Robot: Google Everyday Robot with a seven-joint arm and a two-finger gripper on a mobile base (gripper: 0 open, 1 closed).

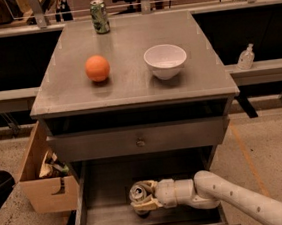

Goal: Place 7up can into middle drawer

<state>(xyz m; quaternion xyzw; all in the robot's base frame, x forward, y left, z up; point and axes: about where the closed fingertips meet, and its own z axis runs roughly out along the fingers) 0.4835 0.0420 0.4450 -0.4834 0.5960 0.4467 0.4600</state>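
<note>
7up can (138, 190) stands upright inside drawer (104, 221), bottom centre, pincer (142, 200) opening around it, probably to set it on the floor.

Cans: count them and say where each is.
2. The green can stands at the back of the cabinet top; the 7up can is in the gripper, inside the open middle drawer. The cardboard box may hide more.

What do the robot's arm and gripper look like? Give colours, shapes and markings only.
The arm is white, built of smooth rounded tubular segments, with a row of small dark dots along the forearm. The gripper, down in the open middle drawer, has pale cream fingers. No cables show.
</note>
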